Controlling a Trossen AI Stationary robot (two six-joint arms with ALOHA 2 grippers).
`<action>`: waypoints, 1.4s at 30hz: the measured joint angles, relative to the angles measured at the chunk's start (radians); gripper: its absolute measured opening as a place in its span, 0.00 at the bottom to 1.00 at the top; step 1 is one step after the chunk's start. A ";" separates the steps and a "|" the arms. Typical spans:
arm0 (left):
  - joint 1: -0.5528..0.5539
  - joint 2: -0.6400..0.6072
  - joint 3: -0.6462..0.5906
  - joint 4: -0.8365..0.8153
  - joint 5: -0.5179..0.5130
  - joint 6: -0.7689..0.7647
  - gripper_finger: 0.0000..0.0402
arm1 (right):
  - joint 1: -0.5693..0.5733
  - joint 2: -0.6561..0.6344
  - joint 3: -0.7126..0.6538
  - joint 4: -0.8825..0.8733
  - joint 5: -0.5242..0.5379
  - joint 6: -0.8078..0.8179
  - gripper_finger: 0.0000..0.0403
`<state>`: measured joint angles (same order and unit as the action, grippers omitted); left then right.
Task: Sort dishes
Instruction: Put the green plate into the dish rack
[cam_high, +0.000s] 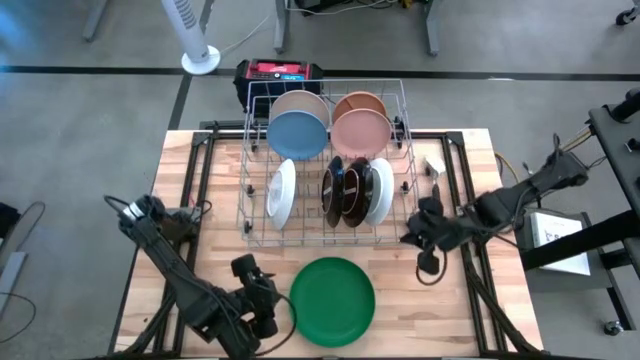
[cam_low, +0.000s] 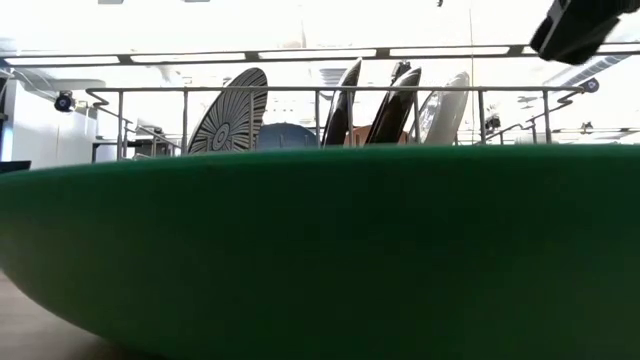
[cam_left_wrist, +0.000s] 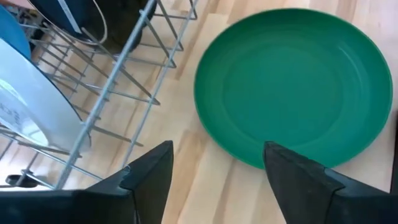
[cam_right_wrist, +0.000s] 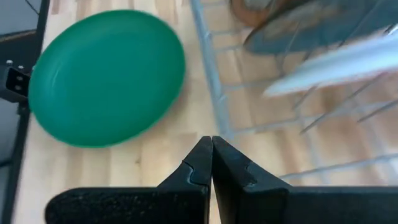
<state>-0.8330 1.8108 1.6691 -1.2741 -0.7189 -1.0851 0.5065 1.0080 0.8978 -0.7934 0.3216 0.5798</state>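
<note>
- One dish, the large green plate (cam_high: 333, 301), is lying flat on the wooden table (cam_high: 450, 310) in front of the wire rack (cam_high: 327, 232), apart from it; every other dish is standing or resting inside the rack.
- Standing on edge in the rack are the white plate (cam_high: 284, 193) and the dark brown plates (cam_high: 345, 190); the blue bowl (cam_high: 297, 136) and pink bowl (cam_high: 361, 133) are sitting behind them.
- Hovering just beside the green plate's rim, the left gripper (cam_left_wrist: 217, 163) is holding its fingers spread, nothing between them.
- Moving by the rack's front right corner, the right gripper (cam_right_wrist: 211, 152) is keeping its fingers pressed together, empty.
- Judging by this, the green plate is the step in hand: the next move is calling for the spread fingers to straddle the thin rim and pinch it.
</note>
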 joint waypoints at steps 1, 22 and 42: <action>-0.005 0.005 0.000 0.000 0.000 -0.006 0.58 | 0.016 0.003 -0.013 0.011 0.006 0.035 0.00; -0.044 0.224 0.000 0.004 0.002 -0.096 0.56 | 0.222 0.304 -0.091 0.160 0.038 0.385 0.00; -0.046 0.257 0.000 0.007 0.004 -0.130 0.56 | 0.318 0.334 -0.053 0.248 0.036 0.529 0.00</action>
<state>-0.8788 2.0674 1.6691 -1.2673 -0.7151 -1.2146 0.8241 1.3424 0.8452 -0.5457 0.3572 1.1089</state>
